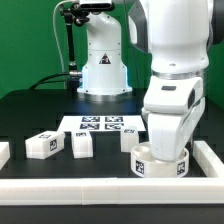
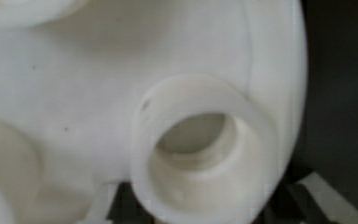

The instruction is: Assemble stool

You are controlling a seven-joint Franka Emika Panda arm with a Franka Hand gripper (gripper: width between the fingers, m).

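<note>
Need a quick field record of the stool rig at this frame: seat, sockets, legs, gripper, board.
seat: seat is a round disc lying by the front rail, directly under the arm
socket: socket faces the wrist view, with no leg in it
legs: left leg and middle leg lie loose at the exterior view's left of the seat; third leg is close beside the seat
gripper: gripper is down at the seat, partly open, closing or still unclear
marker board: marker board lies behind the legs
</note>
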